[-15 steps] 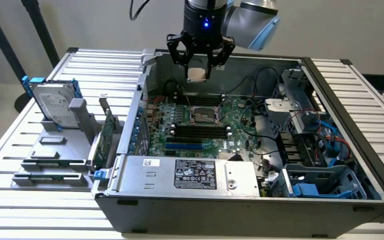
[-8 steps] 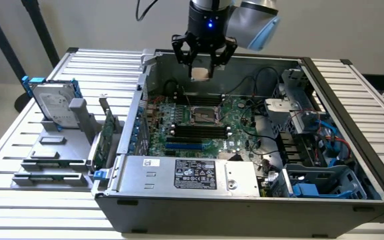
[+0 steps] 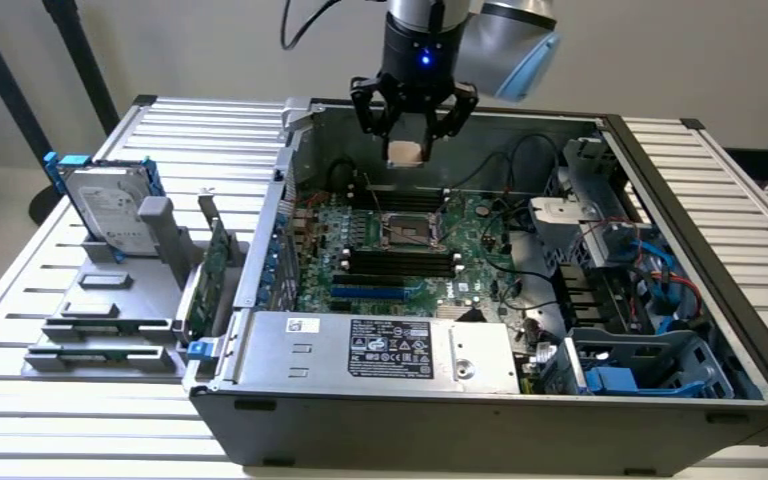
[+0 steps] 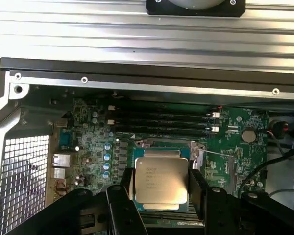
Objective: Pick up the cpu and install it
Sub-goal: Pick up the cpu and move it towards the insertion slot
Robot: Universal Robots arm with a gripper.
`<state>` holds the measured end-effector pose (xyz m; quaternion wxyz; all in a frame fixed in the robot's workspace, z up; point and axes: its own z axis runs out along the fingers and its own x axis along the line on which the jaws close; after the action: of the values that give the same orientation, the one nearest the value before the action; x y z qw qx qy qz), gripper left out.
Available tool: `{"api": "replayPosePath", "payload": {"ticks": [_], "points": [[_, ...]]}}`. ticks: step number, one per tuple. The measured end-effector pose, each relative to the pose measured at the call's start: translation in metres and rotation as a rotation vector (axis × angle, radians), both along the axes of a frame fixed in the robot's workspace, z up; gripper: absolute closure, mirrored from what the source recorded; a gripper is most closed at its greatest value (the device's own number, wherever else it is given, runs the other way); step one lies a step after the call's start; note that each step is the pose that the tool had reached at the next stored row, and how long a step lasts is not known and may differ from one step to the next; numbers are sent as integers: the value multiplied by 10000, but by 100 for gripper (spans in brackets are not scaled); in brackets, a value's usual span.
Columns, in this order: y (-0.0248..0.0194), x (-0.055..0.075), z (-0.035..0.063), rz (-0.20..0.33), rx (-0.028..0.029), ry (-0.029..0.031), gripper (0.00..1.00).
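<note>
While jaws pinch the cpu (image 4: 161, 184) by two opp. edges, it hangs clear above the socket (image 3: 408, 232).

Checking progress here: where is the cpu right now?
In the exterior view the cpu is gripped in the pincer, up over the open case, above the socket on the motherboard.

Ext cam: high, at near side, angled down over open PC case (image 3: 491, 430) on slatted table (image 3: 724, 180), mid-range. Wrist cam: close above, facing down past gripper (image 4: 161, 190). Both views share motherboard (image 3: 471, 215) w/ CPU socket (image 3: 408, 232).
</note>
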<state>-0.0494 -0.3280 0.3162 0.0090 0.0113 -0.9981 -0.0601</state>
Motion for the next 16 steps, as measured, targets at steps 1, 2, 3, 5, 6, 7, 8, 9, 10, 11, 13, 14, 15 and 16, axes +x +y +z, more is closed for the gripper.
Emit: {"api": "replayPosePath", "payload": {"ticks": [1, 2, 3, 5, 6, 7, 8, 9, 10, 11, 13, 14, 15, 16], "points": [[0, 7, -18, -35, -2, 0, 45], [0, 13, -35, -72, -3, 0, 45], [0, 20, -53, -109, -5, 0, 45], [0, 37, -89, -169, -7, 0, 45], [0, 49, -108, -188, -9, 0, 45], [0, 61, -127, -201, -10, 0, 45], [0, 74, -144, -207, -11, 0, 45], [0, 85, -163, -212, -13, 0, 45], [0, 93, -180, -215, -18, 0, 45], [0, 97, -199, -218, -20, 0, 45], [0, 100, -235, -225, -23, -1, 45], [0, 102, -254, -227, -23, 0, 45], [0, 104, -272, -225, -25, 0, 45], [-1, 105, -290, -226, -25, -1, 45]]}}
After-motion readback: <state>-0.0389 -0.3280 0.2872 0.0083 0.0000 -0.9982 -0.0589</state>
